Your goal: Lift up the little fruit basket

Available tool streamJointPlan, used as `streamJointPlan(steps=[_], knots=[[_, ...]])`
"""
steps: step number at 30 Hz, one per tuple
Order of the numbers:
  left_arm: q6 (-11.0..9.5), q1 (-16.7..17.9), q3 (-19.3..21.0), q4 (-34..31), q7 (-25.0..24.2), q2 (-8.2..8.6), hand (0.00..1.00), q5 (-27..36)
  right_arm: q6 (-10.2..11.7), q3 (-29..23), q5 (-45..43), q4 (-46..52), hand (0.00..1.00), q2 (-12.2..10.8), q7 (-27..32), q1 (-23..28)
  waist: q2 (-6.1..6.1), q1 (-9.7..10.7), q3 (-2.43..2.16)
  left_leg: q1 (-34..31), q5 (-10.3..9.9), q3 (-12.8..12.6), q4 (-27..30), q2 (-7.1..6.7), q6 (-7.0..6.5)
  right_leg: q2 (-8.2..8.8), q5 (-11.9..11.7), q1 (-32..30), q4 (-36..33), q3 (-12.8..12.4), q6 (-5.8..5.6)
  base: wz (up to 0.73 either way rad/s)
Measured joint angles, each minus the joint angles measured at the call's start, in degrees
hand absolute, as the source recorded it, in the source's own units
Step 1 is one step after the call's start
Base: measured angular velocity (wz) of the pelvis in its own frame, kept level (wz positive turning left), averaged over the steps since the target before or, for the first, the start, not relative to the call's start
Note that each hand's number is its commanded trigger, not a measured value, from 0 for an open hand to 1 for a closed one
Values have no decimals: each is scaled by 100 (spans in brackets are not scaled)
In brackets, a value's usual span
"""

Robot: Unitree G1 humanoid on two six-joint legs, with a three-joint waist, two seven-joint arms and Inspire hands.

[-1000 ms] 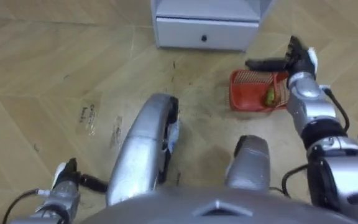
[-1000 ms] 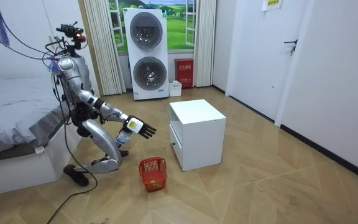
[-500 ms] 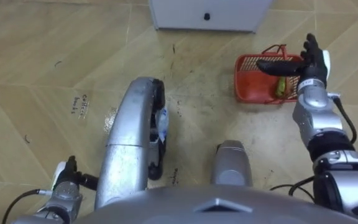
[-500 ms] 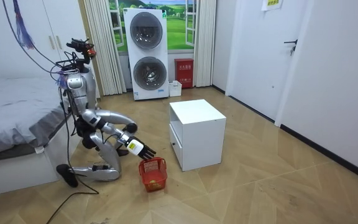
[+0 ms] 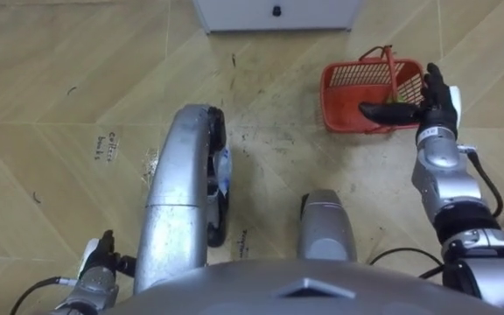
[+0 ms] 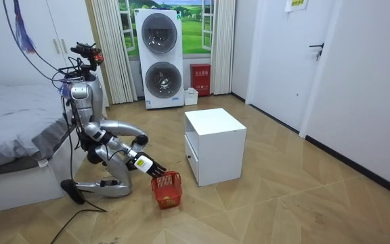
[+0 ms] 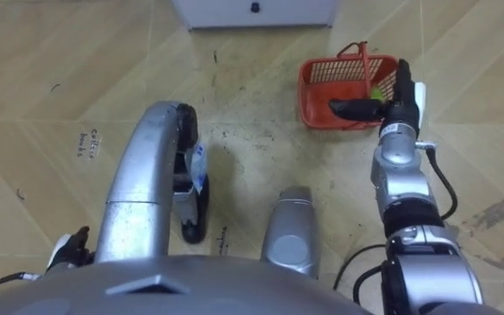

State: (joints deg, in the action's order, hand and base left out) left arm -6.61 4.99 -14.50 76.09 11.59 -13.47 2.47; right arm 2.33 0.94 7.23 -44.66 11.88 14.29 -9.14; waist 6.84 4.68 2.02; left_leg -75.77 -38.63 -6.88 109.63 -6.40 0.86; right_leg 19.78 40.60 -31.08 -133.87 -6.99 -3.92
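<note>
A red plastic fruit basket [image 5: 346,79] stands on the wooden floor to my front right, its handle [image 5: 392,68] raised. Something small and green [image 7: 376,91] lies inside it. My right hand [image 5: 433,103] hovers at the basket's near right side, fingers straight and open, the thumb stretched left over the rim. It holds nothing. In the room view I kneel low on the floor with that hand [image 6: 150,167] just above the basket [image 6: 167,189]. My left hand [image 5: 100,263] hangs low at the lower left, by my leg.
A white cabinet [image 6: 215,144] with a bottom drawer [image 5: 275,12] stands just beyond the basket. A bed [image 6: 12,139] is behind me, and stacked washing machines [image 6: 161,57] stand against the far wall. My knees take up the floor straight ahead.
I have sunk from a crouch into a low kneel, and the whole view has shifted. My right hand has moved sideways to the basket's near rim.
</note>
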Motion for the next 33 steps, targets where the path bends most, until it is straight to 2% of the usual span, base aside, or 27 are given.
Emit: streamJointPlan(steps=[8, 16, 19, 24, 27, 33], knots=[[10, 86, 33, -43, -95, -8, 0, 69, 1, 9, 12, -123, 0, 95, -24, -87, -9, -60, -4, -12, 5, -51, -25, 72, 10, 4, 1, -78, -11, -40, -1, 0], [48, 76, -39, -39, -355, -43, 0, 164, -12, 48, 474, -1079, 0, 443, -299, -646, -21, -283, 9, -46, 9, -115, -57, 123, 15, 27, 6, -144, -22, -37, -13, 2], [126, -31, -47, 7, -395, -55, 0, 182, -11, 68, 579, -1262, 0, 580, -430, -756, -14, -380, 22, -111, 24, -144, -73, 127, 40, 41, 13, -236, -64, -73, -27, 0], [145, -150, -161, 6, -508, -116, 0, 198, -67, 245, 606, -1803, 0, 919, -496, -982, -31, -540, 43, -176, 69, -275, -110, 155, 6, 142, 30, -359, -115, -83, -55, 1], [254, -177, -260, -27, -607, -136, 0, 252, -81, 248, 697, -1991, 0, 1056, -578, -1081, -43, -625, 55, -272, 118, -281, -115, 164, 11, 148, 31, -468, -169, -83, -56, 4], [307, -178, -275, -27, -777, -140, 0, 375, -114, 389, 852, -2228, 0, 1201, -745, -1236, -128, -735, 93, -303, 166, -299, -125, 165, 5, 174, 31, -500, -212, -80, -56, 2]])
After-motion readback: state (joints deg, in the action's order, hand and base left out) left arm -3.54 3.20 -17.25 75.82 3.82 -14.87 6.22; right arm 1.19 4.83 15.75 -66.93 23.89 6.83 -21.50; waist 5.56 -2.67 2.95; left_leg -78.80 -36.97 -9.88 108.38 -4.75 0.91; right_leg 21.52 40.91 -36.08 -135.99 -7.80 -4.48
